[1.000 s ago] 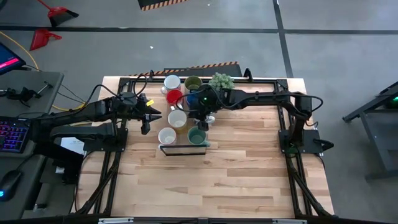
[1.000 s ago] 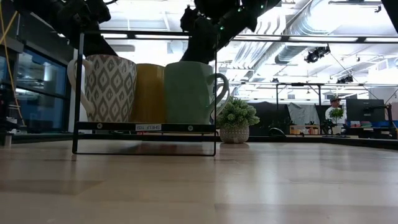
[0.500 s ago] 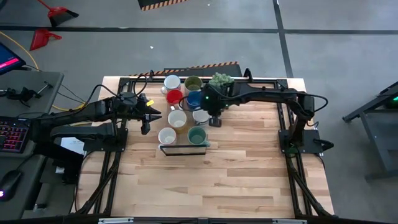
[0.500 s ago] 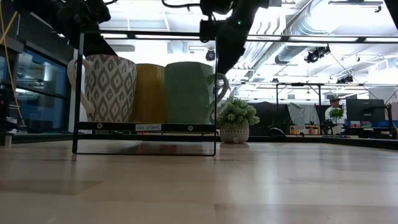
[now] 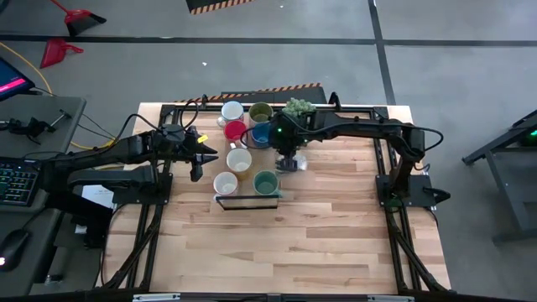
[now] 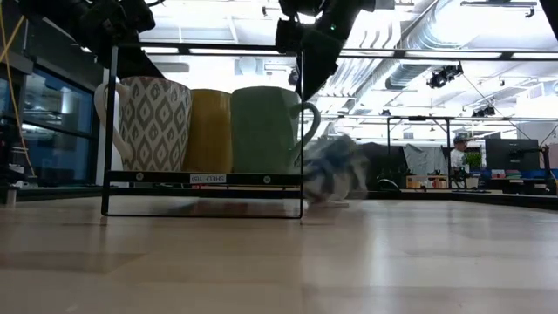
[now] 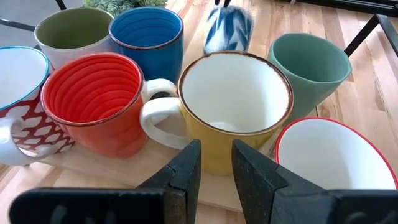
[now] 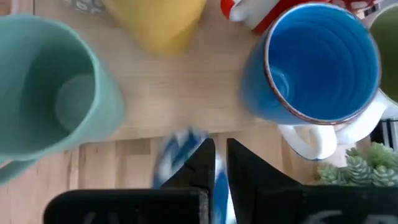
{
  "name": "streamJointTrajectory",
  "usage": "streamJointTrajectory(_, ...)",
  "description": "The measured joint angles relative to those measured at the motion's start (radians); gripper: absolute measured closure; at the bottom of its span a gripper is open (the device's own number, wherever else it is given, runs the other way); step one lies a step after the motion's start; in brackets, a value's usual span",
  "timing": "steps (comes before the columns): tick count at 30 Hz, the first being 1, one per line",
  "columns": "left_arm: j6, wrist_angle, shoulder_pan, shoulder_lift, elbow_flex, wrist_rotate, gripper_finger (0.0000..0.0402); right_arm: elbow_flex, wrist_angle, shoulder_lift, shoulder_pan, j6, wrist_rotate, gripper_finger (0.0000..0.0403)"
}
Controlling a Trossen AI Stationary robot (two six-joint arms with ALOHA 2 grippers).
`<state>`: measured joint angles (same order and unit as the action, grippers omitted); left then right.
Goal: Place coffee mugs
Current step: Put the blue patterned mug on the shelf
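Note:
Several coffee mugs stand on a wooden shelf board inside a black wire rack (image 5: 246, 202): blue-rimmed white (image 5: 232, 110), olive (image 5: 260, 111), red (image 5: 235, 130), blue (image 5: 261, 134), yellow (image 5: 239, 159), red-rimmed white (image 5: 225, 182) and teal (image 5: 265, 181). My right gripper (image 5: 288, 161) is shut on a blue-and-white mug (image 6: 336, 173), blurred, just right of the rack and in front of the potted plant. My left gripper (image 5: 199, 170) waits at the rack's left side, slightly open (image 7: 216, 146), with nothing between its fingers. My right gripper comes at the blue-and-white mug from above, slanting down. A blurred strip of the mug (image 8: 217, 182) shows in the narrow gap between the fingers; which part that is cannot be told. The mug hangs below the fingers, low over the table (image 6: 336, 196); whether it touches the wood I cannot tell.
A small potted plant (image 5: 298, 107) stands at the far edge, right behind the held mug. The rack's upright black wires (image 6: 302, 131) stand beside the teal mug. Bare wooden tabletop (image 5: 319, 235) stretches over the near half and to the right.
My right gripper has drawn away from above the mugs on the shelf toward the table's right edge, tipping. The blue-and-white mug has come with it: earlier hidden behind the teal mug in the low view, it now shows to that mug's right.

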<state>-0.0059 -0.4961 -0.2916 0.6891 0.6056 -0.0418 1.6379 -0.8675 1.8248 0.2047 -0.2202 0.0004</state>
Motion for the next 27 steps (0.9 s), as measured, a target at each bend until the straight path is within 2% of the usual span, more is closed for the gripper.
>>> streamJointTrajectory(18, 0.027, -0.003, 0.0, 0.0, 0.0, 0.003, 0.0323, 0.0, -0.031, 0.002, -0.003, 0.021, 0.018, 0.0384)
streamJointTrajectory(21, 0.027, -0.013, 0.0, 0.0, 0.0, 0.005, 0.0323, 0.0, -0.138, 0.002, -0.003, 0.044, 0.104, 0.0385)
streamJointTrajectory(24, 0.04, -0.036, 0.0, 0.0, 0.0, 0.006, 0.0323, -0.001, -0.307, -0.013, 0.008, 0.137, 0.215, 0.0386)
streamJointTrajectory(27, 0.063, -0.036, 0.0, 0.0, 0.0, 0.012, 0.0323, -0.001, -0.42, -0.065, 0.023, 0.175, 0.243, 0.0392)
